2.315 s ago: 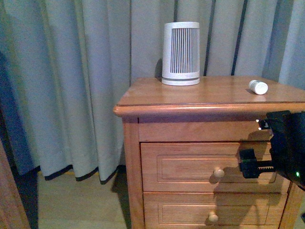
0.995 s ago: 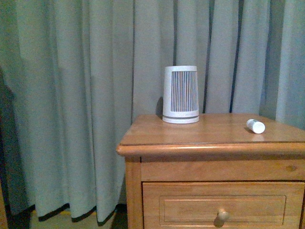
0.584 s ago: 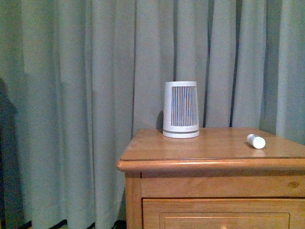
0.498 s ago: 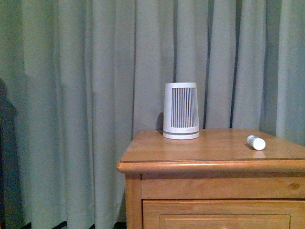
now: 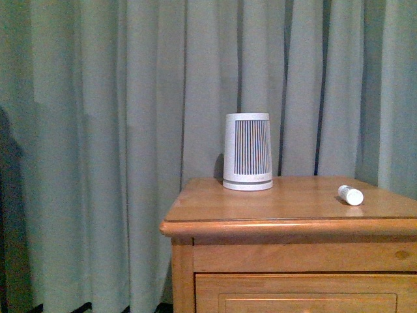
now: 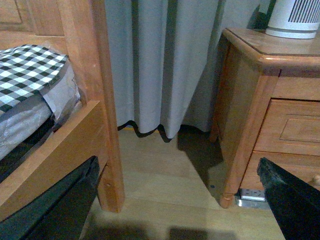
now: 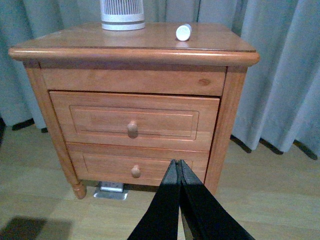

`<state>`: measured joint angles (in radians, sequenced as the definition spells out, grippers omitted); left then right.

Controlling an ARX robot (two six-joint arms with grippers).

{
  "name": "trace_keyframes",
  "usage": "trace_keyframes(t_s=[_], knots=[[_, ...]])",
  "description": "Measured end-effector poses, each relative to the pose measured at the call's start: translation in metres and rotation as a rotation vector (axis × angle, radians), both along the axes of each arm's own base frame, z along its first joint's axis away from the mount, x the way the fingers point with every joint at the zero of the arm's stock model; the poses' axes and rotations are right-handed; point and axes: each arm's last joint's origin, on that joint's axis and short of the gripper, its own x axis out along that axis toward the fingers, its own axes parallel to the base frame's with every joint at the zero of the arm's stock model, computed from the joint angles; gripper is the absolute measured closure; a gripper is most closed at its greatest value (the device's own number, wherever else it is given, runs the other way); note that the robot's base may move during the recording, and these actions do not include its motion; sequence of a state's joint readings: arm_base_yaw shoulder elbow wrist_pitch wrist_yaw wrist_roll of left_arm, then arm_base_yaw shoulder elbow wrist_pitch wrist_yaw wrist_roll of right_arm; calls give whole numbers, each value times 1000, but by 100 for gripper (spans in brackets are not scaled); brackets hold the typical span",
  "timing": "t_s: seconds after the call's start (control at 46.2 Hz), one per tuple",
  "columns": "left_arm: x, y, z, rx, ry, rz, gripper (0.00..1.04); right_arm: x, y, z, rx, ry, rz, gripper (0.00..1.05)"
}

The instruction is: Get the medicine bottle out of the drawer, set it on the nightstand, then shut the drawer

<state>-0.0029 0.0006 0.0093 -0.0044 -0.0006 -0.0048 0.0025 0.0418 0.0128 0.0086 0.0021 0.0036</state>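
Gone from the front view since two seconds back: the dark arm by the drawer front; view also lifted, both knobs dropped out of frame. Right hand (image 7: 179, 172) pinched narrow, fingers pressed together, empty, held well back from and below the nightstand (image 7: 215, 82). Left hand (image 6: 175, 200) spread wide, holding nothing, low beside the bed frame (image 6: 95, 90). Upper drawer (image 7: 134, 121) flush and shut, lower drawer (image 7: 135, 165) likewise. Medicine bottle (image 5: 350, 194), tiny, white, capped, lying on its side on the cabinet top toward its right edge, well apart from the ribbed white device (image 5: 247, 152). Judged complete on every step; nothing called for next beyond keeping both arms clear.
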Motion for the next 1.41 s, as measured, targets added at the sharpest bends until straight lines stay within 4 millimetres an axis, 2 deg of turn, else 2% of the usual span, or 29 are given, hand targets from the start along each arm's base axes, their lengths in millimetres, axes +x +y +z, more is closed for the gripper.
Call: trace_keyframes(t_s=[0.346, 0.584, 0.952, 1.406], knots=[[0, 0, 0, 0, 0, 0, 7, -2, 0, 2, 0, -27, 1, 102], [0, 0, 0, 0, 0, 0, 7, -2, 0, 2, -1, -27, 1, 61], [0, 0, 0, 0, 0, 0, 7, -2, 0, 2, -1, -27, 1, 5], [0, 0, 0, 0, 0, 0, 7, -2, 0, 2, -1, -27, 1, 7]])
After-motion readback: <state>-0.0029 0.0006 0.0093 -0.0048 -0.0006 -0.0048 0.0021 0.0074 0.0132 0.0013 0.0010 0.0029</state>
